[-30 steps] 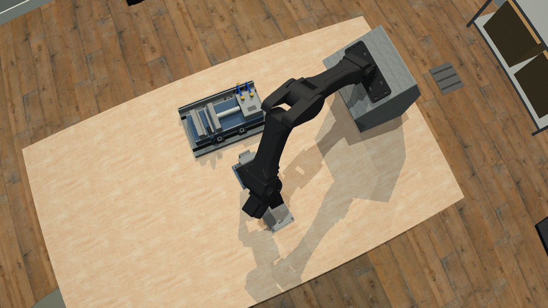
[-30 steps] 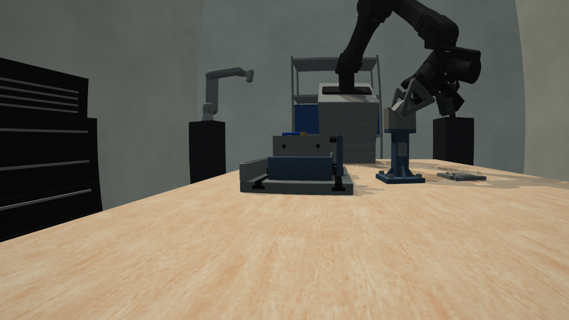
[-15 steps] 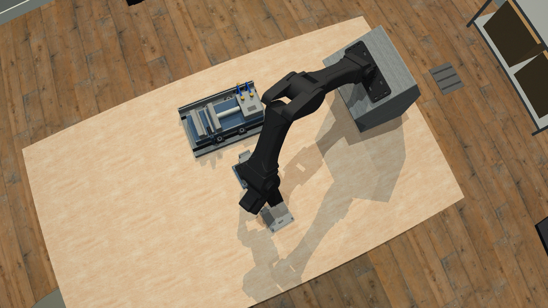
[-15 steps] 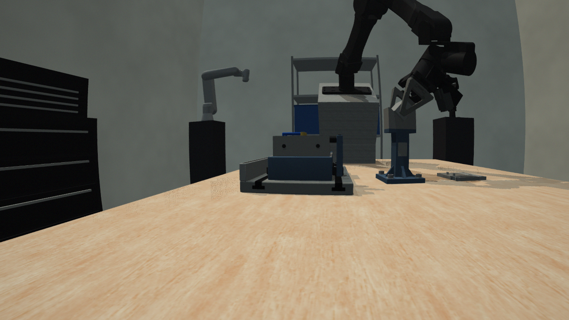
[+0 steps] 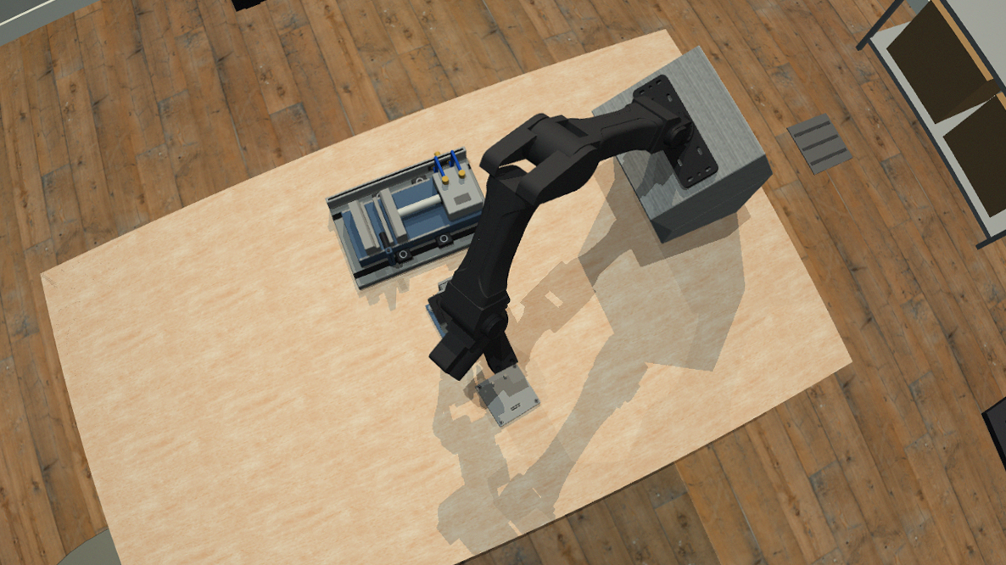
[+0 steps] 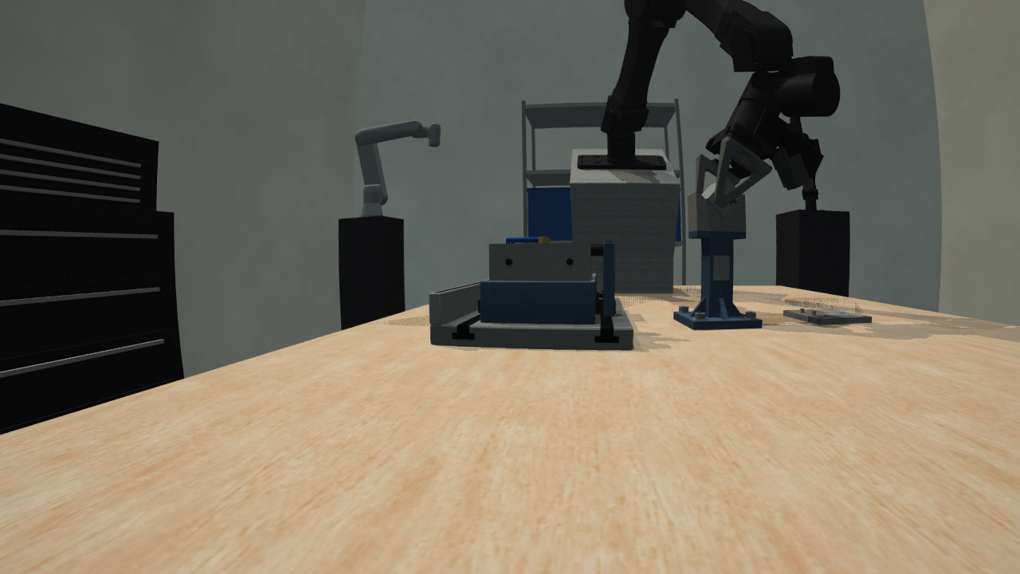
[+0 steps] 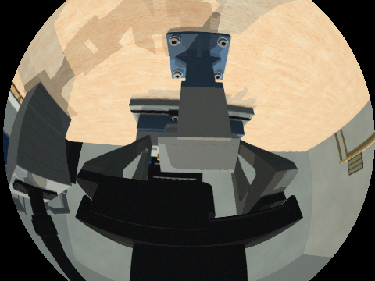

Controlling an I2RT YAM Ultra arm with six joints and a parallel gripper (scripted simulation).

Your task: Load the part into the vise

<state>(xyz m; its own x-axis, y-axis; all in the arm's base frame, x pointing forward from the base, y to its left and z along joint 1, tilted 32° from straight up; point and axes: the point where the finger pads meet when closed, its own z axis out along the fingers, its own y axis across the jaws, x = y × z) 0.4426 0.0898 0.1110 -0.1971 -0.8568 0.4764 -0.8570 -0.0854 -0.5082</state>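
So the part (image 6: 708, 191) (image 7: 199, 154) looks to be lying in the V-block (image 5: 443, 284) (image 6: 713, 218) (image 7: 203, 113), or at least right at its notch; it's the pale block in the wrist view, and I can't tell which way the slot faces. The fingers (image 6: 750, 155) are spread, 1 on each side of it, not pinching anything, so I'd call this the regrip stage. Can't tell if they've just let go or are about to grab again. From above, the V-block sits about midway along the desk (image 5: 221, 382) (image 6: 499, 464) (image 7: 293, 78), mostly under the arm. The infeed plate (image 5: 519, 411) (image 6: 830, 316), over toward the lower long edge in the top view, has no block on it, so the pickup looks done. The vise (image 5: 362, 281) (image 6: 538, 300) (image 7: 156, 122) is on the other side, nearer the upper long edge, jaws apart and no part between them. I'd guess we're around 1/2 way. Still to do, by my read: 1 fresh grip, slot down, lay it flat on the 2 bars, shove the long side against the fixed jaw, 1 end against the work stop, let go and back off.
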